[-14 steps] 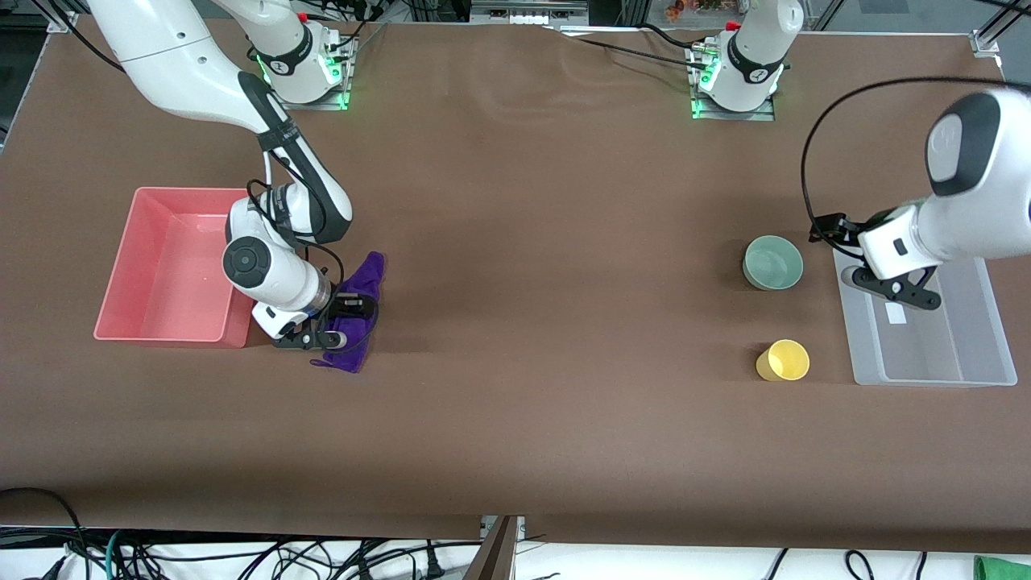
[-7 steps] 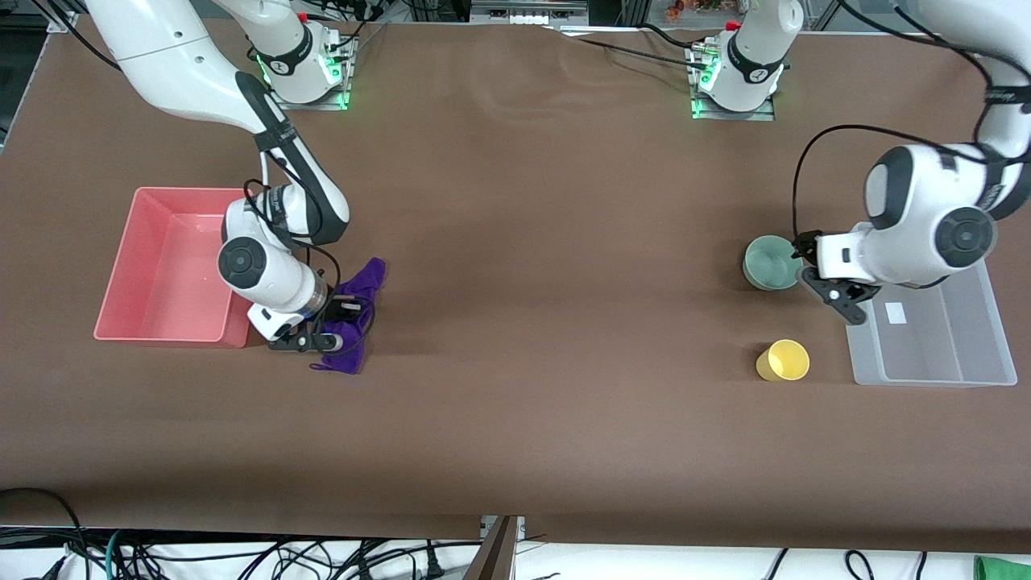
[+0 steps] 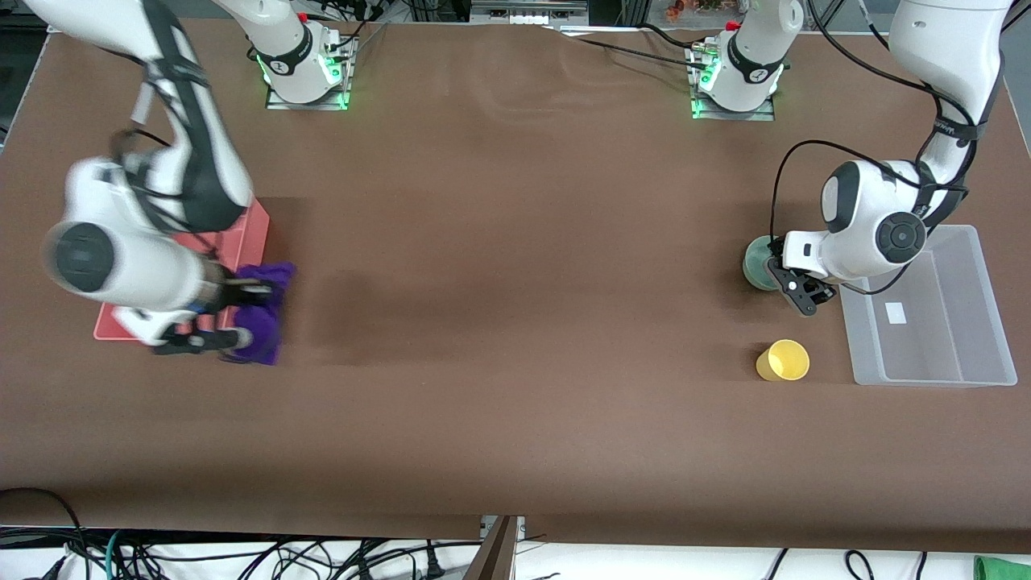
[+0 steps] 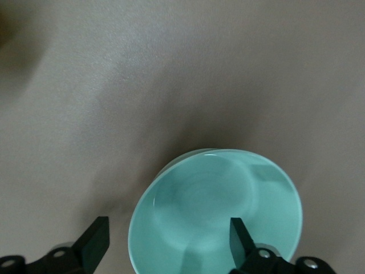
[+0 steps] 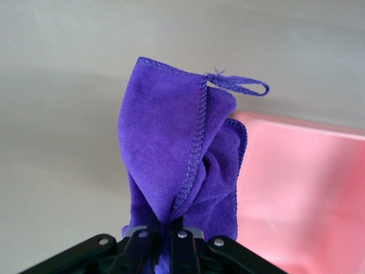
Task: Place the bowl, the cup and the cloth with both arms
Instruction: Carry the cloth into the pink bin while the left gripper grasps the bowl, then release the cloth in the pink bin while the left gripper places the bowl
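The purple cloth hangs from my right gripper, which is shut on it in the air over the table at the pink tray's edge. In the right wrist view the cloth dangles from the shut gripper, loop end away from it. The green bowl stands on the table, partly hidden by my left gripper. In the left wrist view that gripper is open, one finger inside the bowl and one outside its wall. The yellow cup stands nearer the front camera than the bowl.
A clear plastic bin sits beside the bowl and cup at the left arm's end of the table. The pink tray, also in the right wrist view, sits at the right arm's end, mostly hidden by the right arm.
My right gripper has lifted the cloth off the table and carried it toward the pink tray. My left gripper has moved from over the clear bin down onto the bowl's rim.
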`<state>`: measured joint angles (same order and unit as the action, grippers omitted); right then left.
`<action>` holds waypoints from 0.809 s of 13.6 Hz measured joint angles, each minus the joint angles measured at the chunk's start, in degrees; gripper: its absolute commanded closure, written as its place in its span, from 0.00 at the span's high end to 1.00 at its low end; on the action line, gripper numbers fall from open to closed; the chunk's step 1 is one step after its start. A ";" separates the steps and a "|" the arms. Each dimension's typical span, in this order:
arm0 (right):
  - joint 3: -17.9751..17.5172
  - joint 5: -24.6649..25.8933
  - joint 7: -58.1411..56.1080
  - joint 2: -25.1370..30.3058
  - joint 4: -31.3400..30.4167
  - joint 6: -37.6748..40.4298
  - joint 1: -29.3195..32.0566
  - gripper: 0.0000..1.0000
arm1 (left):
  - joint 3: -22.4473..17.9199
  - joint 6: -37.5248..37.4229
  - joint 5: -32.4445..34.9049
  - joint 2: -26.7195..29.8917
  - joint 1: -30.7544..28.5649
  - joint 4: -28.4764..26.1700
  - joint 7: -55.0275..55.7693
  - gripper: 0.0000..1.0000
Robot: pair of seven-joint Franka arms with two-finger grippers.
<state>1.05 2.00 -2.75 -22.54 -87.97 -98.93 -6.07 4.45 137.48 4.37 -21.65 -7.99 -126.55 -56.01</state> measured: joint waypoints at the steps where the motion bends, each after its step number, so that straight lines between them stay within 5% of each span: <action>1: 2.37 0.10 -3.25 0.99 1.11 3.50 0.10 0.00 | 0.00 0.67 0.00 -0.45 -0.34 0.01 -1.32 0.00; 3: 7.60 0.64 -9.05 1.76 0.96 7.62 0.23 0.00 | 0.00 1.06 0.00 -0.74 -0.67 0.01 -2.92 0.00; 6: 14.30 0.77 -17.53 0.38 -4.54 2.53 0.78 0.00 | 0.06 1.17 0.00 -0.63 -0.67 0.41 -4.73 0.00; 8: 15.57 0.77 -18.96 -0.75 -10.29 -3.18 0.90 0.00 | 0.08 0.32 0.01 0.08 -0.67 1.22 -5.12 0.00; 10: 15.47 0.75 -18.94 -1.26 -14.45 -6.12 0.53 0.00 | 0.09 -8.51 0.01 2.18 -0.68 5.17 -5.18 0.00; 11: 15.42 0.75 -18.92 -1.27 -15.80 -7.27 0.38 0.38 | 0.10 -15.40 0.01 3.28 -0.68 8.73 -5.23 0.00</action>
<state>16.48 2.75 -21.68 -23.81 -103.77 -106.20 -5.69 4.55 122.08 4.38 -18.37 -8.67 -117.82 -61.24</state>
